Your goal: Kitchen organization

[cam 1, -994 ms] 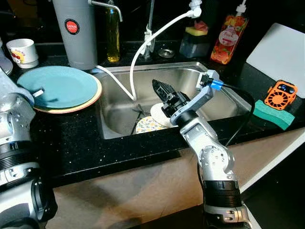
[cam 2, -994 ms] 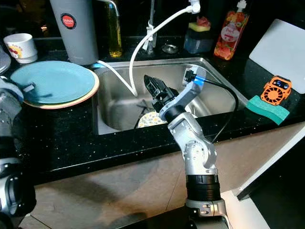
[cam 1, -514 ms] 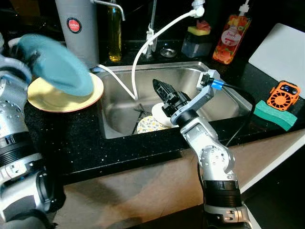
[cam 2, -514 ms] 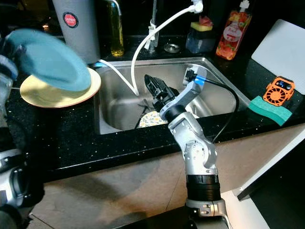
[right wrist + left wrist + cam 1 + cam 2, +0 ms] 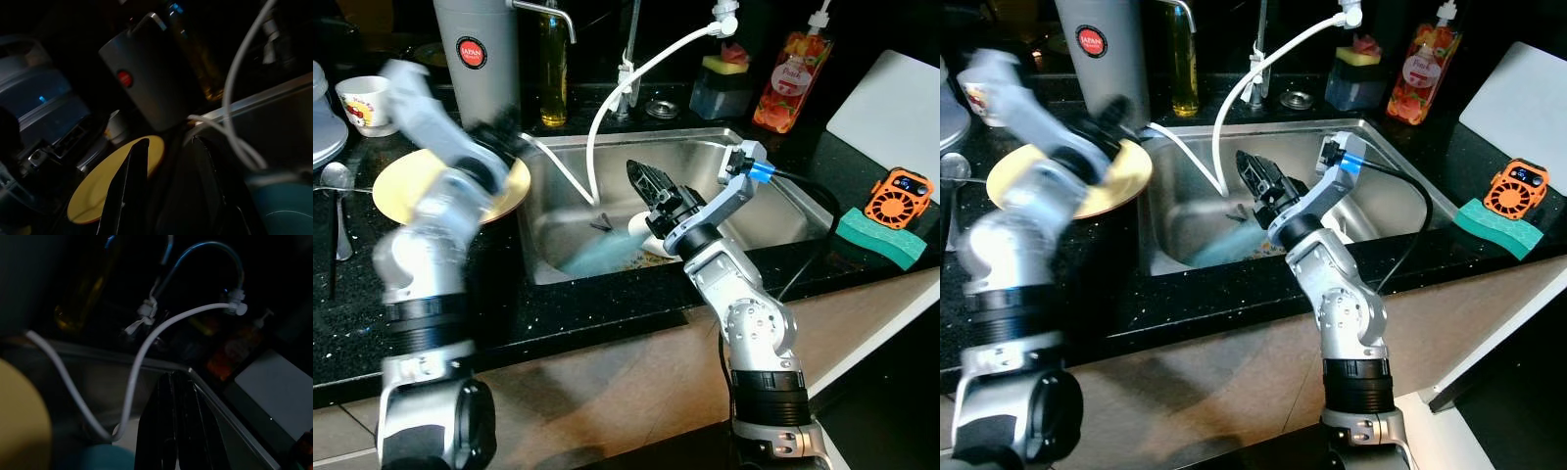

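So we've got a steel sink set into a black counter. The teal plate is a motion-blurred streak down inside the basin, near the front wall, right beside the patterned plate lying on the bottom. The yellow plate sits on the counter just left of the sink.

The left arm is blurred, reaching across the yellow plate toward the basin. Its wrist camera shows the left gripper with the two black fingers pressed together, nothing between them, pointing over the sink with the teal plate's edge below.

The right gripper hangs over the middle of the sink, above the plates. From its wrist camera the fingers stand apart with a gap and nothing in it.

A white hose loops from the tap area down into the basin. Behind the sink: a grey canister, an oil bottle and a soap bottle. Far left there's a mug and a spoon. On the right, a green sponge, an orange gadget and a white board.
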Available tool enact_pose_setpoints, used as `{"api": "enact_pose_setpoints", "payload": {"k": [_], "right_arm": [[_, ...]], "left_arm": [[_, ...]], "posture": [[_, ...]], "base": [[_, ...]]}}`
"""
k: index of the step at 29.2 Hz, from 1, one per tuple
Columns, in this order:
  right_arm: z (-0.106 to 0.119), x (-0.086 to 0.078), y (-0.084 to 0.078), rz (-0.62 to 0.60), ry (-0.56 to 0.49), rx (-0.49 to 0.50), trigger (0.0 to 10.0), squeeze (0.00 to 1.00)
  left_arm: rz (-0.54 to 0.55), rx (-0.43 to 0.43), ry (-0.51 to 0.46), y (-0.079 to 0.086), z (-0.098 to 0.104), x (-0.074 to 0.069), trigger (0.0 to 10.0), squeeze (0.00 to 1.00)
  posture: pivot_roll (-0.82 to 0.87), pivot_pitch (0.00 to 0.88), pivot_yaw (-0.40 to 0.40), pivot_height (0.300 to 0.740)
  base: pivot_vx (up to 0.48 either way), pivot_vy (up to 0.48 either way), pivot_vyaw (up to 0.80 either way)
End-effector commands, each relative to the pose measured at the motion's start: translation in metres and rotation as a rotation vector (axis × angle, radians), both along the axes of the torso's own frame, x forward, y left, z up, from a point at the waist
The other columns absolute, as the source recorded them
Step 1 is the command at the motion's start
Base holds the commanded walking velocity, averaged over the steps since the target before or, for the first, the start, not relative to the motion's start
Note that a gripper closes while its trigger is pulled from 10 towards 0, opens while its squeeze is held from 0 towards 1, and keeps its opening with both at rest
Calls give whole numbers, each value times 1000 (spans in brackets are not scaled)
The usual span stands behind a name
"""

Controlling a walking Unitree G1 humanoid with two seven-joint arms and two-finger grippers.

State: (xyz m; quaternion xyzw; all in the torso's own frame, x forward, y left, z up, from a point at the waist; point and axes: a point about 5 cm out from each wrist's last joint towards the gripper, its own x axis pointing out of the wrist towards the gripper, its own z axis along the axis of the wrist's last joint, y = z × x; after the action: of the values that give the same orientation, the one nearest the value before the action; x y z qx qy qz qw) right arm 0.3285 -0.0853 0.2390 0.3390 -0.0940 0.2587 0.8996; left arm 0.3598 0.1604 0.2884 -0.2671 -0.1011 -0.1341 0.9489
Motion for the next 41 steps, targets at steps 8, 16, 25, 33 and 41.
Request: {"api": "enact_pose_setpoints", "payload": {"k": [8, 16, 25, 33, 41], "right_arm": [[2, -2, -4, -30, -17, 20, 10000, 0], [0, -2, 4, 2, -8, 19, 10000, 0], [1, 0, 4, 8, -17, 14, 10000, 0], [1, -1, 4, 7, -19, 16, 10000, 0], [2, 0, 4, 12, -24, 16, 10000, 0]], "left_arm": [[668, 109, 108, 117, 11, -10, 10000, 0], [751, 32, 304, 162, -22, -22, 10000, 1000], [682, -90, 452, 154, -53, -10, 10000, 0], [660, -24, 580, 149, -71, -7, 10000, 0], [657, -24, 630, 148, -77, -6, 0, 0]], "posture": [[81, 23, -48, 740], [113, 26, -62, 740], [102, 0, -55, 740], [103, 0, -53, 740], [101, 0, -58, 740]], "base": [[0, 0, 0], [0, 0, 0], [0, 0, 0], [0, 0, 0], [0, 0, 0]]}}
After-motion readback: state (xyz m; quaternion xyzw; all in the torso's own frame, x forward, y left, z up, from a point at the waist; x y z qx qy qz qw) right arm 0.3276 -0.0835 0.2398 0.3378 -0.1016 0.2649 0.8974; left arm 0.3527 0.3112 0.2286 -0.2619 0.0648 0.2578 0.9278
